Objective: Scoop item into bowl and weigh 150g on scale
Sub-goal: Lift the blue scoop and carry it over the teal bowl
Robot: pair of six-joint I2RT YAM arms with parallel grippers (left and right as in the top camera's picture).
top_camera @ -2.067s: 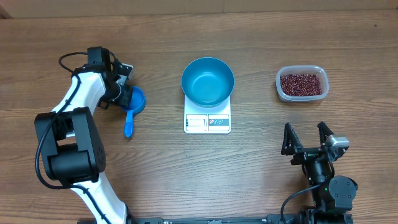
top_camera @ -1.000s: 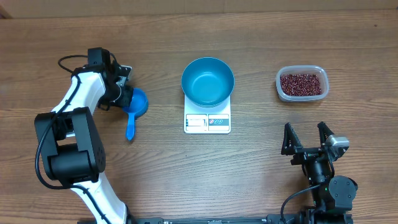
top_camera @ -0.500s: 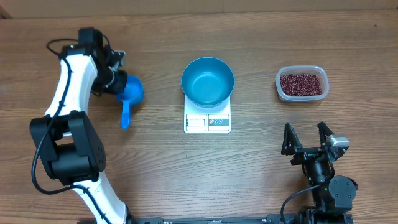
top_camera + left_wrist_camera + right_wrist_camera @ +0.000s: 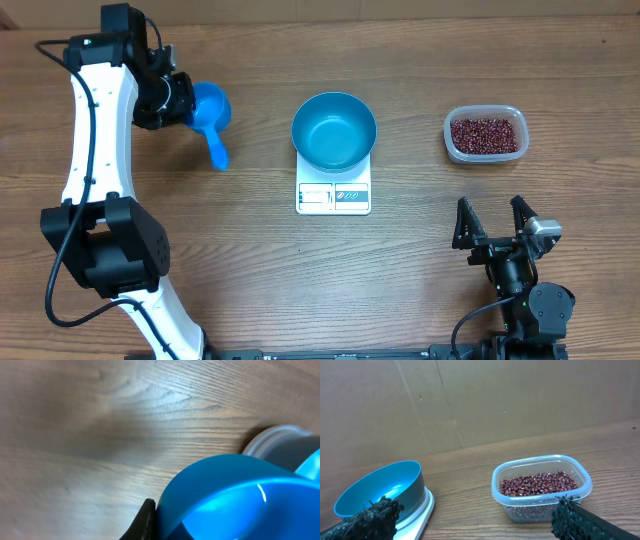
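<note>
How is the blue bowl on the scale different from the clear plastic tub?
The blue bowl is round and opaque; the clear tub is rectangular and see-through. The bowl is empty; the tub holds red-brown beans. The bowl sits on the scale, the tub on the table. Both are lidless.

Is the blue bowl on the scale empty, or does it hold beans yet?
Empty: the bowl shows only bare blue inside, and the beans sit in the clear tub.

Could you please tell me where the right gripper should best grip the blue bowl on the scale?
Probably the thin rim of the bowl on its right side, from above, one finger inside and one outside: it stands upright, open and empty, and that side is nearest the open right gripper.
</note>
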